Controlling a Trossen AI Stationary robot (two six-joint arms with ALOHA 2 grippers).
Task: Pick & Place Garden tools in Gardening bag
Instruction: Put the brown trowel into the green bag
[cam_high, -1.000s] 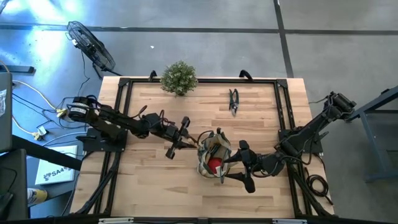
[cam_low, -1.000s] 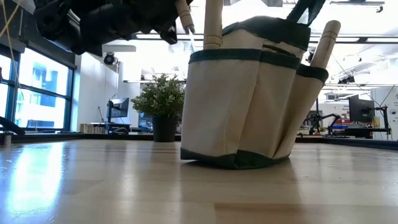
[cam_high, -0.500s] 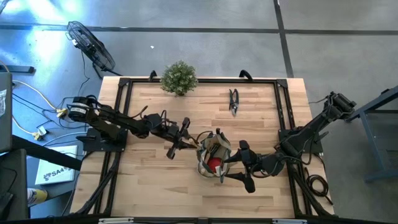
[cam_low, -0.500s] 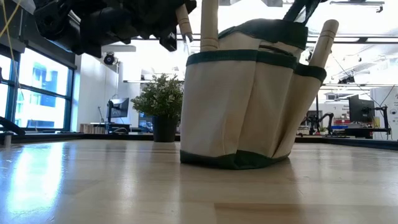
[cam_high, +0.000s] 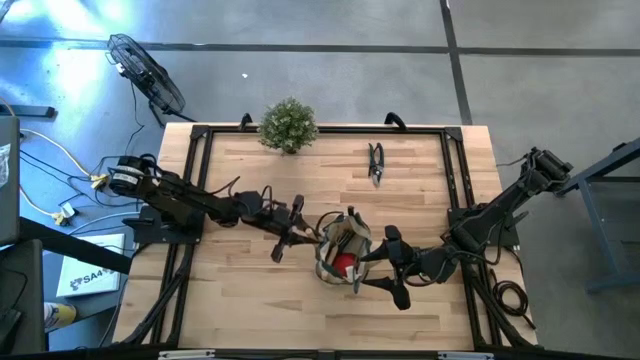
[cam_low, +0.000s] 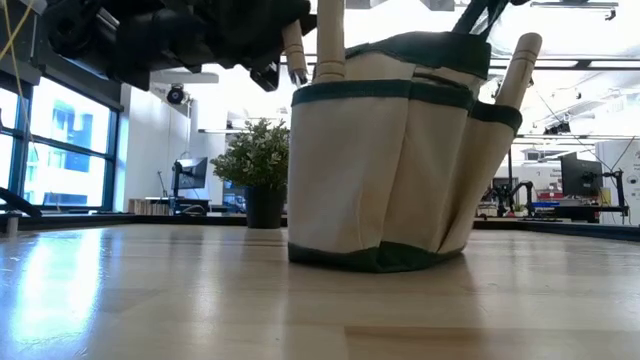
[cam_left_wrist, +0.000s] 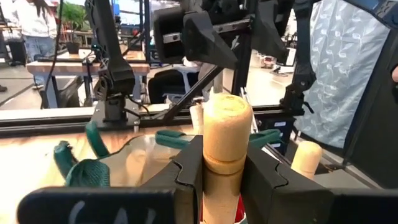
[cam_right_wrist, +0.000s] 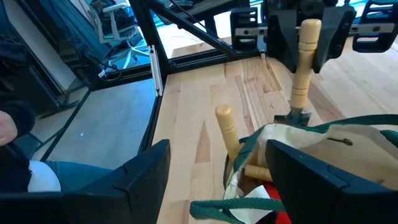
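The gardening bag (cam_high: 330, 243), tan with green trim, stands on the table's middle; its side faces the low view (cam_low: 380, 170). In it I see a red piece (cam_high: 343, 265) and wooden handles (cam_low: 330, 40), (cam_low: 525, 70) sticking up from its pockets. My left gripper (cam_high: 290, 228) is at the bag's left side, shut on an upright wooden-handled tool (cam_right_wrist: 305, 62). The tool's metal end drops behind the bag's rim (cam_right_wrist: 292, 124). My right gripper (cam_high: 386, 265) is open at the bag's right side, one finger on either side of the rim; whether it touches the bag, I cannot tell. Dark snips (cam_high: 376, 163) lie flat on the far right of the table. My left gripper pinches the tool's wooden handle (cam_left_wrist: 227, 146) between its two fingers (cam_left_wrist: 186, 171), a little below the handle's rounded free end. The fingers come level from the table's left and lie across the handle. The tool stands nearly upright, its metal end down at the bag's rim.
A bushy potted plant (cam_high: 288, 125) stands at the far edge, left of the middle. Black rails (cam_high: 455, 170) run along the table's sides. Bare wood lies in front of the bag (cam_low: 300, 310) and on the table's left.
My left gripper has turned a little with the tool, and the tool's handle has sunk slightly toward the bag. The bag's top has leaned a little toward the table's left. My right gripper has kept still.
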